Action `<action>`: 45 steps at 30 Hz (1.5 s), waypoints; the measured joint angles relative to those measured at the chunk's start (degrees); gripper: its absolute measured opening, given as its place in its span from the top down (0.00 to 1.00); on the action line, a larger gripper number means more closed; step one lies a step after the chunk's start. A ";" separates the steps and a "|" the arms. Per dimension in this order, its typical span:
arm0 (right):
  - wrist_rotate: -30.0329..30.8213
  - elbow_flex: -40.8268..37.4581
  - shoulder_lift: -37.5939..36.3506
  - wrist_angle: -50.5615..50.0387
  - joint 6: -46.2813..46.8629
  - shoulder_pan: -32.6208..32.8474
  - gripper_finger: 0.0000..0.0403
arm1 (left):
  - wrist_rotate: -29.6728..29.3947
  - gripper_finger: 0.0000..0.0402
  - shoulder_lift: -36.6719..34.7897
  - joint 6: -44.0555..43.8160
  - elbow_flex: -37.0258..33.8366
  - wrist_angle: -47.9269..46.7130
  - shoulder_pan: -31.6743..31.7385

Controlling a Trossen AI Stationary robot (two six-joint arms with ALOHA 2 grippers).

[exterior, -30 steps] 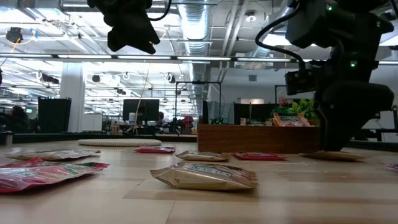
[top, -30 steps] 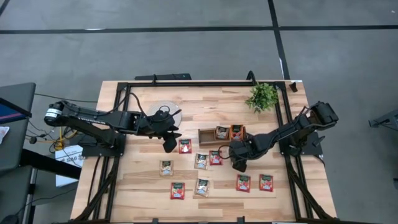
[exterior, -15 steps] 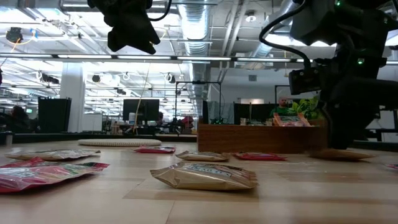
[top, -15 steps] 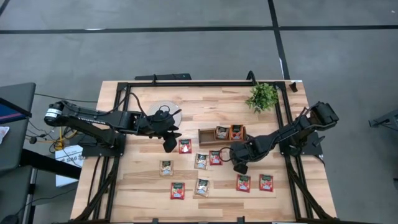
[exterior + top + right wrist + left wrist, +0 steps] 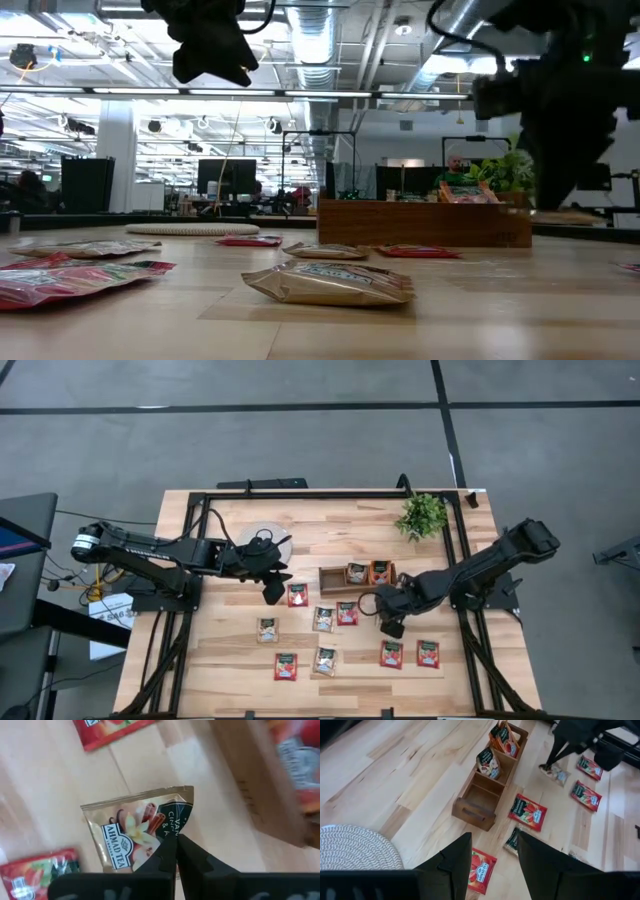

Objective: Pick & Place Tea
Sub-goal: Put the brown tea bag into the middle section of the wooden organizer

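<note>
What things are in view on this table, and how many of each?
Red sachets: five, red, loose on the table.
Pale sachets: three, beige, loose among them.
Wooden tray: one, brown, table centre.
Tray sachets: at least two, pale and orange, in the tray.
Woven disc: one, grey-white, beside the left arm.
Plant: one, green, near the right arm.
Left end effector: open, raised by the disc.
Right end effector: shut on held sachet, pale.

Tray (image 5: 338,579) mid-table; sachets (image 5: 324,619) scattered before it (two inside); plant (image 5: 421,515) behind right.
</note>
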 joint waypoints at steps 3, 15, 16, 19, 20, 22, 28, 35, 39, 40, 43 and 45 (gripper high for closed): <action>0.34 2.50 -3.32 -1.18 -0.20 0.87 1.00 | 0.00 0.63 0.00 0.00 0.00 0.13 0.00; 24.35 15.46 -3.12 -7.71 -16.19 -1.17 1.00 | -0.10 0.63 0.00 0.90 0.00 1.60 0.00; 25.92 15.95 -2.21 -7.69 -17.93 -1.85 1.00 | -0.12 0.63 0.00 0.90 0.00 1.62 0.00; 30.19 16.62 1.46 -7.15 -21.58 -3.51 1.00 | -0.20 0.63 0.00 0.90 0.00 1.62 0.00; 31.64 16.70 2.69 -7.29 -22.23 -3.95 1.00 | -0.20 0.63 0.00 0.92 0.00 1.61 0.00; 33.95 17.13 5.32 -6.77 -24.06 -4.44 1.00 | -0.27 0.63 0.00 1.13 0.00 1.58 0.00; 41.21 18.94 12.11 -7.45 -24.94 -4.49 1.00 | -0.68 0.63 0.00 1.16 0.00 1.56 0.00; 43.68 21.30 17.78 -8.32 -24.88 -4.49 1.00 | -0.70 0.63 0.00 1.14 0.00 1.37 0.02; 44.45 21.54 20.53 -8.47 -24.85 -4.51 1.00 | -0.70 0.63 0.00 1.14 0.00 1.32 0.02; 44.45 21.55 21.12 -8.49 -24.81 -4.50 1.00 | -0.70 0.63 0.00 1.14 0.00 1.27 0.02; 44.50 21.54 22.62 -9.49 -22.78 -4.62 1.00 | -0.69 0.63 0.00 1.14 0.01 1.16 0.02; 44.54 21.54 23.04 -9.84 -21.09 -4.86 1.00 | -0.68 0.63 0.00 1.14 0.02 0.98 0.02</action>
